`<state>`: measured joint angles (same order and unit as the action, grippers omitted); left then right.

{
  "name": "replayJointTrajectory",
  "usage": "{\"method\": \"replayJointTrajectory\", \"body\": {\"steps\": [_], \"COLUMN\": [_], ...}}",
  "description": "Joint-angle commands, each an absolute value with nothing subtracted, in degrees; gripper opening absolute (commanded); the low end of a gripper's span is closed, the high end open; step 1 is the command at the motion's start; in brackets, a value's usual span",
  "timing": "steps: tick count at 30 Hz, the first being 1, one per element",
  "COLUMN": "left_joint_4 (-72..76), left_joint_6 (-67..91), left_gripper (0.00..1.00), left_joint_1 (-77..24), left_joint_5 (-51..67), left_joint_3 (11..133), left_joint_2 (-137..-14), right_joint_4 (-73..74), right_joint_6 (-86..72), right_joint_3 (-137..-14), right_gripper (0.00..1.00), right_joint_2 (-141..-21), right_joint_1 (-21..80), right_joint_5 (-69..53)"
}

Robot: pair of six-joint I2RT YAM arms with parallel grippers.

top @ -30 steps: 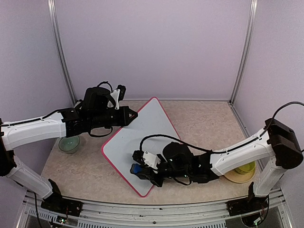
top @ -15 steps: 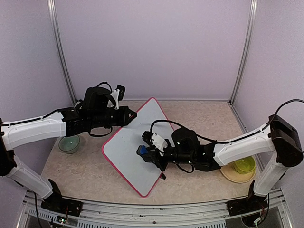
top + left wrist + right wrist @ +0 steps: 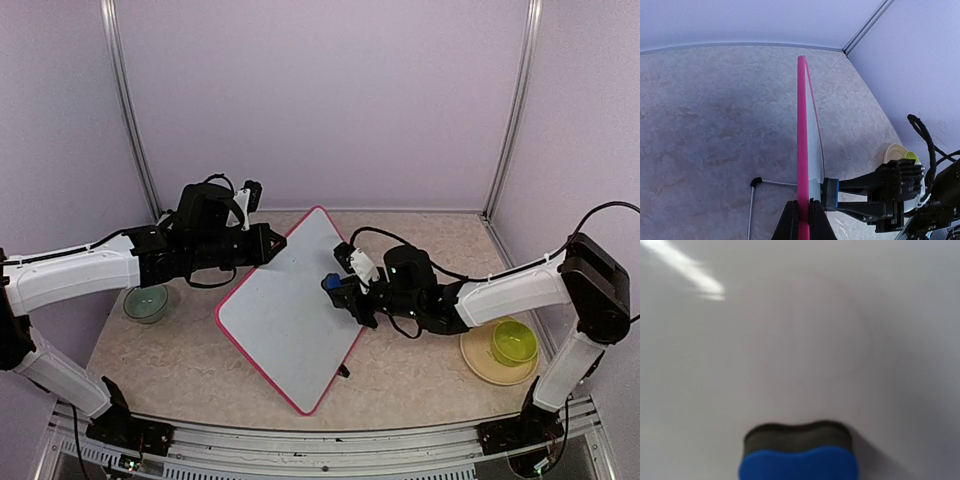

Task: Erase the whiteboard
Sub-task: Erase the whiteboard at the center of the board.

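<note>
Left gripper (image 3: 283, 242): pressed onto the pink rim of the whiteboard (image 3: 285, 320), pinching its far-left edge. In the left wrist view its fingers (image 3: 789, 222) sit on either side of the rim, which is seen edge-on.
Whiteboard: runs from the left gripper toward the near edge of the counter (image 3: 430, 250). It is tilted and its face is plain white. Its far corner lies just beyond the left gripper and its near corner well in front of it.
Right gripper (image 3: 340, 290): pinches the eraser (image 3: 330, 283) at its tip, over the whiteboard's right part near the rim.
Eraser: blue back and dark felt. In the right wrist view the felt meets the white face. It lies to the right of the left gripper.
Stand: a thin wire leg with a black foot (image 3: 755, 182) rests on the counter, to the left of the left gripper in its own view. A second black foot (image 3: 343, 371) lies on the near side of the right gripper, by the whiteboard's right rim.
Green bowl (image 3: 146, 302): on the counter, left of the left gripper and nearer, well apart from it, under the left arm.
Plate (image 3: 485, 372): on the counter to the right of the right gripper, well apart, and carries a yellow-green bowl (image 3: 513, 345).
</note>
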<state>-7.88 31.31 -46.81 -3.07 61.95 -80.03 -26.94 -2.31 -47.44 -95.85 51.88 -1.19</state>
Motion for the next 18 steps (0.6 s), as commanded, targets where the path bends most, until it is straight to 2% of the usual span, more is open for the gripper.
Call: {"method": "replayJointTrajectory", "body": {"steps": [1, 10, 18], "left_joint_4": [-11.7, -12.3, -12.7], "left_joint_6": [31.4, 31.6, 32.0], "left_gripper": [0.0, 0.0, 0.0], "left_joint_1": [-48.2, -48.2, -47.9], "left_joint_5": [1.7, 1.2, -0.6], "left_joint_3": [62.3, 62.5, 62.3], "left_joint_2": [-82.0, -81.7, -80.8], "right_joint_4": [-21.2, -19.1, -16.9], "right_joint_6": [-4.5, -7.2, -8.0], "right_joint_3": [-47.7, -49.3, -48.8], "right_gripper": [0.0, 0.0, 0.0], "right_joint_2": [-100.3, -105.5, -105.9], "right_joint_1": [47.4, 42.8, 42.4], "right_joint_5": [1.8, 2.5, 7.9]}}
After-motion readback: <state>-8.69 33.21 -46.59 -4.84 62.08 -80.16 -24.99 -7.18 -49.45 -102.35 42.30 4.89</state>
